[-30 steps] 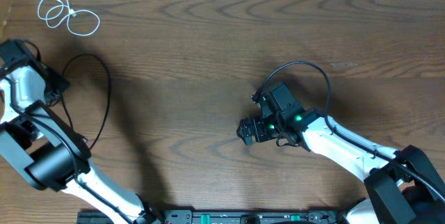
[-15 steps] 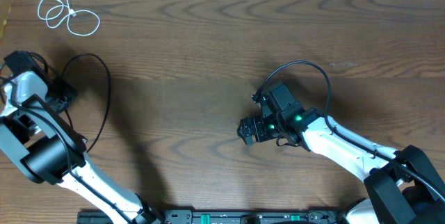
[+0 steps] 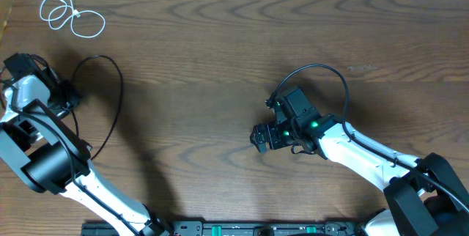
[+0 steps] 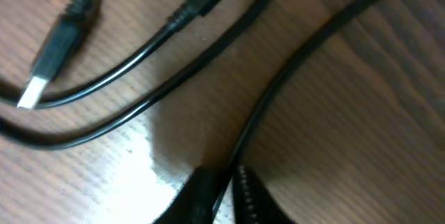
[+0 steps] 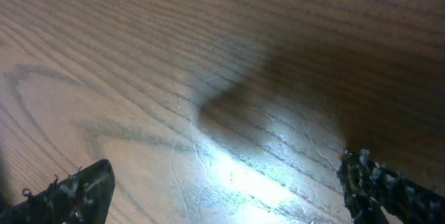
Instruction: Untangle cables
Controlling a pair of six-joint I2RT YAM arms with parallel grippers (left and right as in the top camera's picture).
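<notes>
Firmly, the left tool (image 4: 224,182) pinched a black cable (image 4: 299,57) by the surface's (image 3: 220,45) left edge; a slow, low pull clear of the other black strands (image 4: 59,43) seemed wisest. The right tool (image 5: 222,189) hung spread mid-surface; the white cable (image 3: 71,15) lay in the far-left corner.

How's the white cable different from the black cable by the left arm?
The white cable is coiled in small loops; the black cable sweeps one wide arc. The left gripper pinches the black cable; the white cable lies untouched. Both are thin cords.
</notes>
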